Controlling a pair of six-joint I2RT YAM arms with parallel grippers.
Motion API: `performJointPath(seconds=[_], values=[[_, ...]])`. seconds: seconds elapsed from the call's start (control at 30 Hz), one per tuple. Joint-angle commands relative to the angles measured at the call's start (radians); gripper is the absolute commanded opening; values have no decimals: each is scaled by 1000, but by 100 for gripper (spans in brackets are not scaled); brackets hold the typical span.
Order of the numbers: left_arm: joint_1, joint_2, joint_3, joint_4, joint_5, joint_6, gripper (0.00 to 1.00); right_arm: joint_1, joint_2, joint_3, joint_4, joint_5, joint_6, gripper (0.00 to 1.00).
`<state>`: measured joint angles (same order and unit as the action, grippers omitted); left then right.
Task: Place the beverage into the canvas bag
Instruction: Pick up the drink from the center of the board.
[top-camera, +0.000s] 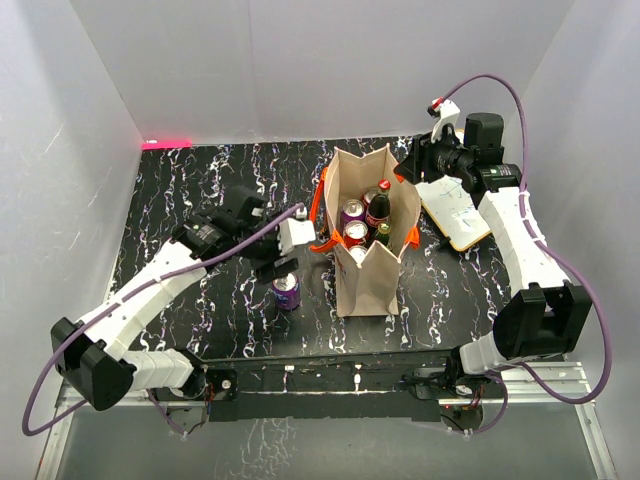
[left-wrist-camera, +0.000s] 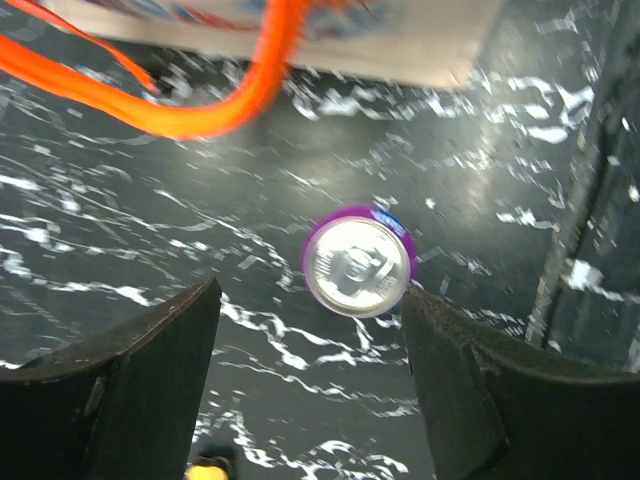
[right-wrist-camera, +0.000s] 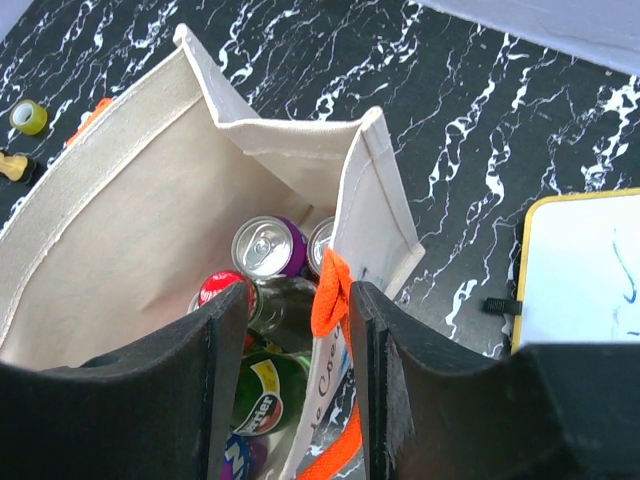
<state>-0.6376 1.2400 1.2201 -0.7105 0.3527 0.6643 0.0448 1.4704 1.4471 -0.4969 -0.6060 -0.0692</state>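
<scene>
Left claw (left-wrist-camera: 310, 295) released, above cylindrical purple can (left-wrist-camera: 358, 265) with shiny metal top, upright on black marbled desk (left-wrist-camera: 120, 200). Right claw (right-wrist-camera: 298, 295) parted around stiff beige canvas bag (right-wrist-camera: 120, 200) wall and orange handle (right-wrist-camera: 330, 290).

Black marbled table (top-camera: 200, 190) bears canvas bag (top-camera: 368, 285), purple can (top-camera: 286, 291), yellow-edged board (top-camera: 455, 215).

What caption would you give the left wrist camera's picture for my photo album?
Open jaws hang above an upright purple can on the marbled black table, canvas bag and its orange handle beyond.
</scene>
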Motion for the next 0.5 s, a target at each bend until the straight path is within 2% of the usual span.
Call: performJointPath(seconds=[0.0, 0.27, 0.47], values=[[3, -17, -84, -80, 90, 64, 73, 2, -69, -25, 48, -8, 12, 48], [1, 53, -120, -90, 147, 92, 86, 1, -124, -70, 54, 12, 24, 49], [2, 123, -137, -5, 112, 69, 97, 2, -131, -67, 52, 16, 24, 49]])
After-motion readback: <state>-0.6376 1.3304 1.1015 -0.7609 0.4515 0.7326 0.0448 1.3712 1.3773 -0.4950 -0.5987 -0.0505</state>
